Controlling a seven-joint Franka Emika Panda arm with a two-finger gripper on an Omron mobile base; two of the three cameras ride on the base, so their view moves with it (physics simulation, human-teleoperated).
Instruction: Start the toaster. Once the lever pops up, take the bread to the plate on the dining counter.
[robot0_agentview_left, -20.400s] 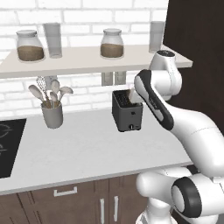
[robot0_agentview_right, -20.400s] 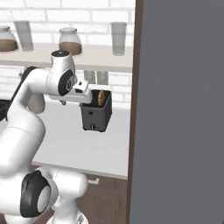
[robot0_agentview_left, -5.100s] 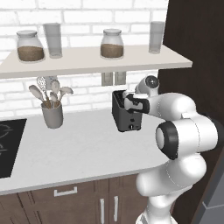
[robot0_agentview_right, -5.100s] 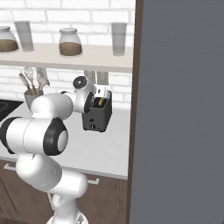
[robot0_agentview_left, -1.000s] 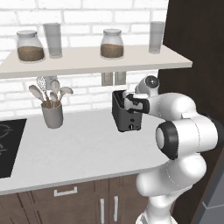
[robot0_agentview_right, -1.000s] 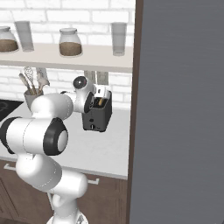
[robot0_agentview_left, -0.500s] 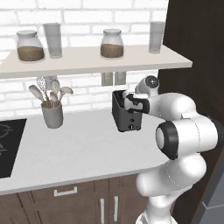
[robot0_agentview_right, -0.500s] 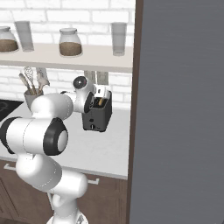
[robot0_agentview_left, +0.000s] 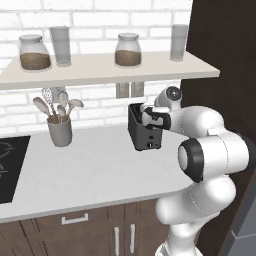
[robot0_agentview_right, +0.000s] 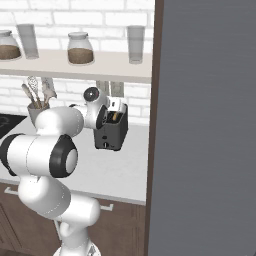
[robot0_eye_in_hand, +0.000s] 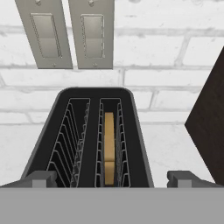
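The dark toaster (robot0_agentview_left: 145, 131) stands on the white counter by the brick wall, also seen as the toaster (robot0_agentview_right: 111, 133). In the hand view I look down into the toaster (robot0_eye_in_hand: 52, 144): the tan bread (robot0_eye_in_hand: 109, 148) stands on edge in its right slot, and the left slot holds nothing. The bread (robot0_agentview_right: 115, 117) is visible inside the slot. My gripper (robot0_eye_in_hand: 112, 178) is open and hovers just above the toaster's near end, one fingertip on each side. The gripper (robot0_agentview_left: 148, 116) sits at the toaster's top. The plate and dining counter are out of view.
A grey utensil holder (robot0_agentview_left: 59, 131) stands left of the toaster, and a black cooktop (robot0_agentview_left: 10, 165) lies further left. Two outlet plates (robot0_eye_in_hand: 65, 35) sit on the wall behind. Jars and glasses line the shelf (robot0_agentview_left: 100, 67) above. A tall dark cabinet panel (robot0_agentview_right: 210, 125) rises close on the right.
Nothing has moved in the last five seconds. Compared with twenty seconds ago, the arm has folded lower and the hand now sits at the toaster's top.
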